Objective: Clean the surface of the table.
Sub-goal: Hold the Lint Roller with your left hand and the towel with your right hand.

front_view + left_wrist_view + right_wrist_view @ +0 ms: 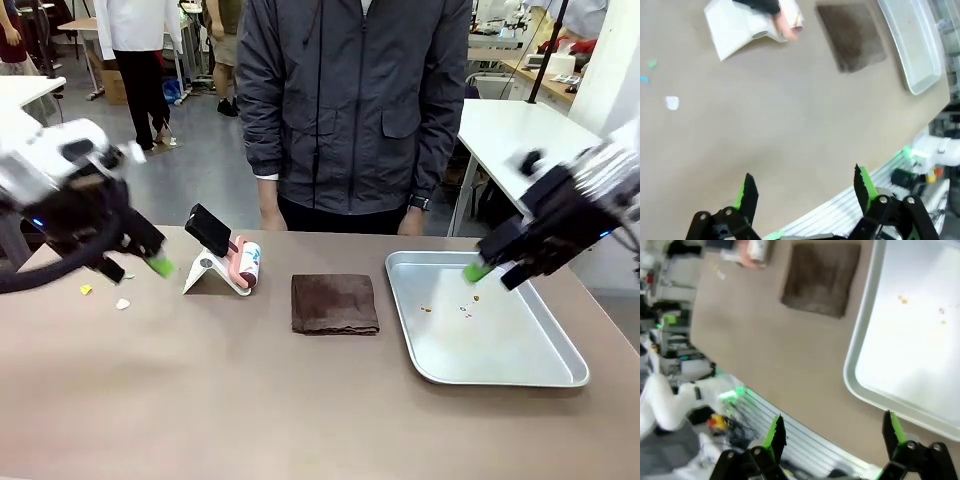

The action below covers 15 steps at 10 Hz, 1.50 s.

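Note:
The brownish-tan table carries a folded dark brown cloth at its middle. Small scraps lie at its left. My left gripper hovers open above the left part, near the scraps, with nothing between its fingers. Above the silver tray, my right gripper also hangs open and empty. In the left wrist view the open gripper looks down on the bare table, the scraps and the cloth. In the right wrist view the open gripper faces the cloth and tray.
A white stand with a black-handled pink roller sits left of the cloth. A few orange crumbs lie in the tray. A person in a dark jacket stands at the far edge, hands by the table. A white table stands behind on the right.

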### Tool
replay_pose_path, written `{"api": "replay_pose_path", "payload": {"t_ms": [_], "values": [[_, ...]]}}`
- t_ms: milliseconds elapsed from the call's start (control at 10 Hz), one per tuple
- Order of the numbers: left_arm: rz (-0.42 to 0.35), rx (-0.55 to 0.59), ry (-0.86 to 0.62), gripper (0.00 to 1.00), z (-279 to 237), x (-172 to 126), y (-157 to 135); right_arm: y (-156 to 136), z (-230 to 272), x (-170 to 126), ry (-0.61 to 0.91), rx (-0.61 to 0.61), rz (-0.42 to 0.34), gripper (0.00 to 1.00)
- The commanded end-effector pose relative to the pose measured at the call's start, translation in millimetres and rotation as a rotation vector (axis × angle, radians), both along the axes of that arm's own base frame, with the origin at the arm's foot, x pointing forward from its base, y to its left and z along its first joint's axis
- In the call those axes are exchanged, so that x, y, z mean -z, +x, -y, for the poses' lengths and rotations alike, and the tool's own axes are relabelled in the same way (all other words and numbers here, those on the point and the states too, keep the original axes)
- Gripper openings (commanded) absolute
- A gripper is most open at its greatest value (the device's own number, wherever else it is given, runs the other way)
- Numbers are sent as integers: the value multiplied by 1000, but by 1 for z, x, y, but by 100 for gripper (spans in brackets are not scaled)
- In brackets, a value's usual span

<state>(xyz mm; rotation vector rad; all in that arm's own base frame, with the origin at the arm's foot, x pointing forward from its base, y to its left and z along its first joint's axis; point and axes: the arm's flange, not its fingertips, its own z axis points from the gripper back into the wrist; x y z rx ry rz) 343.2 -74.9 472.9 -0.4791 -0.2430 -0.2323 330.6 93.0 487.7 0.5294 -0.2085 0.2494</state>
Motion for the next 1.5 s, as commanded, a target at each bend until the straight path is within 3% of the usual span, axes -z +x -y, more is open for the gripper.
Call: {"api": "replay_pose_path", "payload": {"t_ms": [0, 200, 500, 700, 900, 1100, 1200, 1300, 1400], "values": [[108, -125, -229, 100, -56, -21, -20, -33, 55, 9, 156, 171, 32, 100], [194, -286, -377, 100, -111, -22, -42, -43, 118, 19, 309, 333, 31, 100], [157, -513, -588, 100, -198, 24, -57, -40, 206, 52, 566, 515, -28, 100], [159, -659, -713, 100, -224, 57, -66, -40, 244, 84, 717, 649, -8, 100], [91, -731, -749, 100, -218, 75, -61, -42, 262, 110, 796, 708, -39, 100], [98, -773, -757, 100, -203, 70, -56, -44, 265, 110, 771, 726, -26, 100], [120, -794, -696, 100, -198, 71, -56, -45, 264, 109, 711, 752, 17, 100], [60, -768, -764, 100, -260, 55, -12, -22, 297, 105, 783, 747, -64, 100], [60, -768, -764, 100, -260, 55, -12, -22, 297, 105, 783, 747, -64, 100]]}}
